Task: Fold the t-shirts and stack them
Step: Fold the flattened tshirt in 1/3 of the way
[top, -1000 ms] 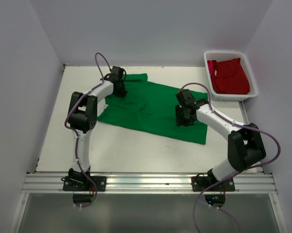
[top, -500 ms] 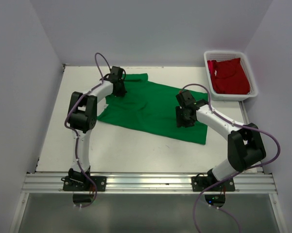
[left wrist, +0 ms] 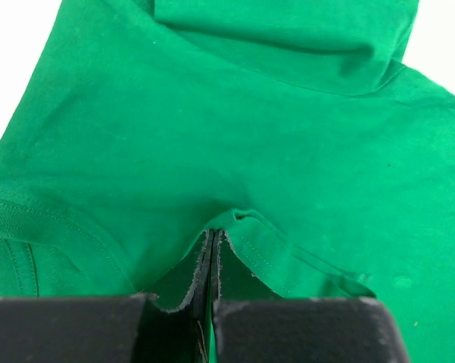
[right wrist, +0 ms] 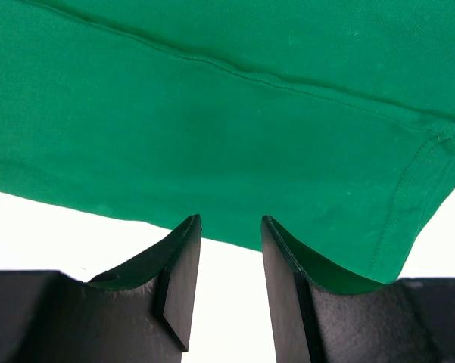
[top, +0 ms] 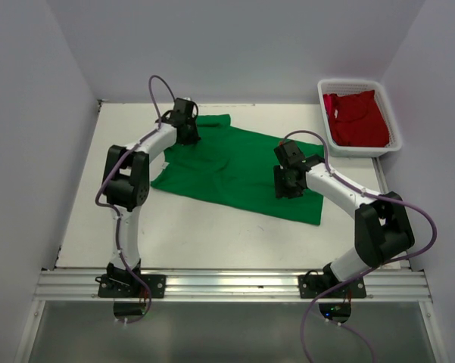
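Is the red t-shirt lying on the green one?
No, the red t-shirt sits in the white basket, apart from the green t-shirt.

The white-and-black left arm (top: 136, 162) reaches toward one o'clock, its black two-finger left gripper (left wrist: 212, 257) clamped on the bright green cloth t-shirt (left wrist: 235, 128). The white-and-black right arm (top: 341, 193) bends toward ten o'clock, its black right gripper (right wrist: 229, 223) with jaws parted.

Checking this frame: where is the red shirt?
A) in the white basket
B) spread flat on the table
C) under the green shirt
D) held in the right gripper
A: the red shirt lies bunched inside the basket at the far right.
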Tool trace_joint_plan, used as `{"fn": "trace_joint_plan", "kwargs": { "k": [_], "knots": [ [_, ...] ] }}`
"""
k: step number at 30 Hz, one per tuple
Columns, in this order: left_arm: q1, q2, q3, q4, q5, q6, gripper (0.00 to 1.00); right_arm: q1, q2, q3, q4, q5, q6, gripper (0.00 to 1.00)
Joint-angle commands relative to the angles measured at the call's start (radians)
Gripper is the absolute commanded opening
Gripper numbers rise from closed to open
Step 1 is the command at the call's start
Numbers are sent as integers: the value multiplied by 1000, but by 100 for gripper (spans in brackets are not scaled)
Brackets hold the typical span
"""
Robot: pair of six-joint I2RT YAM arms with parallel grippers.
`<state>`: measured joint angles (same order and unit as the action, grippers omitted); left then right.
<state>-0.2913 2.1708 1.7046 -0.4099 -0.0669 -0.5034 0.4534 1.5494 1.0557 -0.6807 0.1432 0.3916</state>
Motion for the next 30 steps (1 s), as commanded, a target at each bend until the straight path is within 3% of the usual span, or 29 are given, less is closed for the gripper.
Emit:
{"fn": "trace_joint_plan", "kwargs": {
  "k": [1, 14, 22, 25, 26, 27, 29, 30],
  "knots": [
    [-2, -16, 61, 14, -19, 34, 0, -1, -15, 3, 9, 22, -5, 41],
    [0, 67, 159, -6, -59, 66, 0, -1, -15, 4, 0, 30, -13, 41],
    [1, 119, 190, 8, -7, 81, 0, -1, -17, 3, -2, 33, -14, 41],
    [1, 110, 184, -1, -27, 80, 23, -1, -17, 1, -3, 36, -17, 42],
    [1, 87, 175, 6, -49, 75, 55, 1, -17, 1, -3, 33, -17, 42],
    [0, 69, 159, 19, -65, 71, 71, -1, -17, 0, 0, 32, -16, 42],
    [-2, -10, 92, 75, -105, 66, 90, 1, -14, -2, 1, 27, -16, 42],
    [-5, -44, 32, 103, -114, 69, 94, -1, -14, -5, 7, 27, -14, 42]
  ]
}}
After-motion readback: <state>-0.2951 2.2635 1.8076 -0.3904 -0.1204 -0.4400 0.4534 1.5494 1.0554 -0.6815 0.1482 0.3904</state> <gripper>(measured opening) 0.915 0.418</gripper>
